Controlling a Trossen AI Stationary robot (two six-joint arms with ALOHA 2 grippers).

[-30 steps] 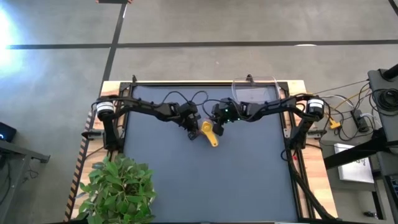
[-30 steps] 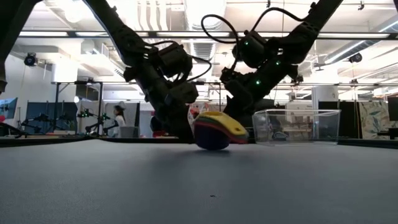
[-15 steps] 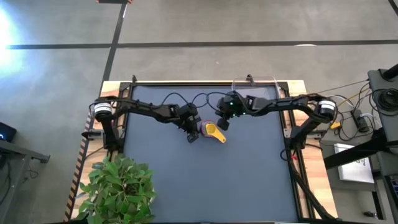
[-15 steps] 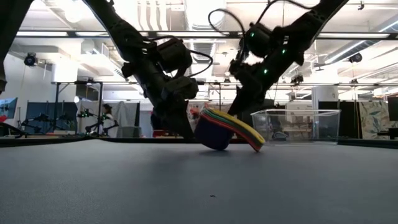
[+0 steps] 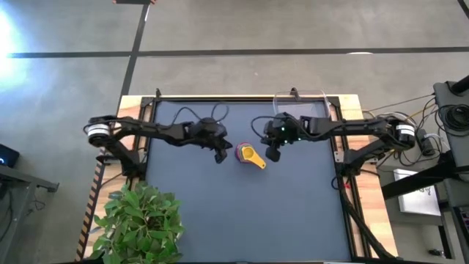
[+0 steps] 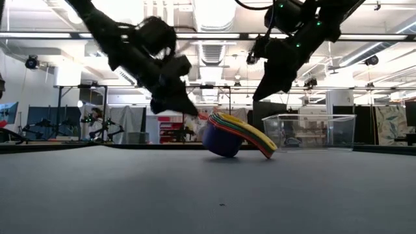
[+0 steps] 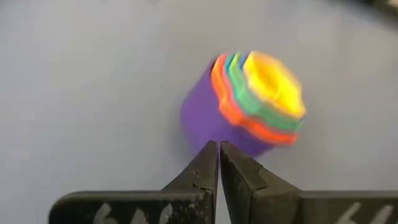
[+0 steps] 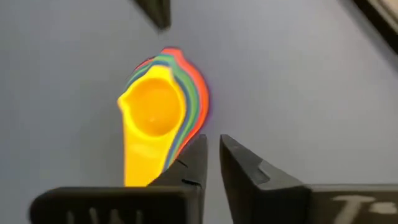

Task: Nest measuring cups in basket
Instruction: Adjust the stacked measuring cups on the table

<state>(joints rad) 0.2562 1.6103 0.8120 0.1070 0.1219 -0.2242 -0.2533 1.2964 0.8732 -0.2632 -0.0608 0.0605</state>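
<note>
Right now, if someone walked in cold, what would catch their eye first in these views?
The bright stack of nested measuring cups, yellow on top, lying tilted on the dark table mid-way between the two arms. The left gripper and right gripper flank it, neither holding it. The clear basket sits at the table's far edge by the right arm, with no cups inside.

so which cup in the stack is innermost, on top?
The yellow cup: it sits inside all the others, its bowl fully open to view, with only thin green, blue, orange and red rims showing around it. The purple cup is the outer shell.
</note>
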